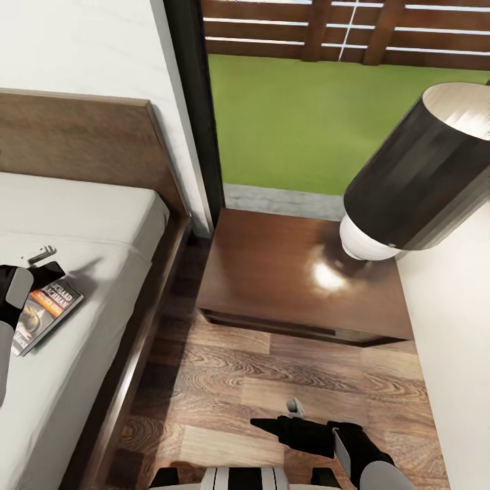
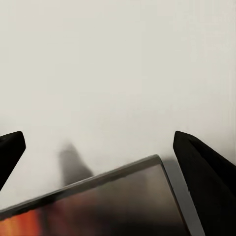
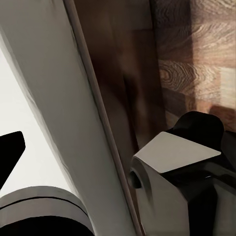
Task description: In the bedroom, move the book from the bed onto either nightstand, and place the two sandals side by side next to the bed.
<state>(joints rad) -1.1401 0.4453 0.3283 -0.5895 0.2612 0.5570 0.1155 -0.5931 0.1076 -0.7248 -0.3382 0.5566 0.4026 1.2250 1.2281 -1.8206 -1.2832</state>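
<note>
Left gripper [image 1: 42, 267] spread open, holding nothing, at far edge of book [image 1: 44, 314] on bed [image 1: 102, 224]. Book's long axis near-left to far-right. Right gripper [image 1: 262, 423] far off over floor [image 1: 224, 381]; opening not discernible.

The large low bed with a dark brown wooden frame and pale grey-white mattress [image 1: 82, 224] carries a thin dark paperback book with an orange band [image 1: 47, 316], lying flat near the mattress's outer side edge. Beside the bed, on the brown wood-plank floor [image 1: 272, 381], stands a glossy dark-brown wooden nightstand [image 1: 272, 279]. A black-shaded lamp with a white round base [image 1: 415, 184] sits at its far corner.
</note>
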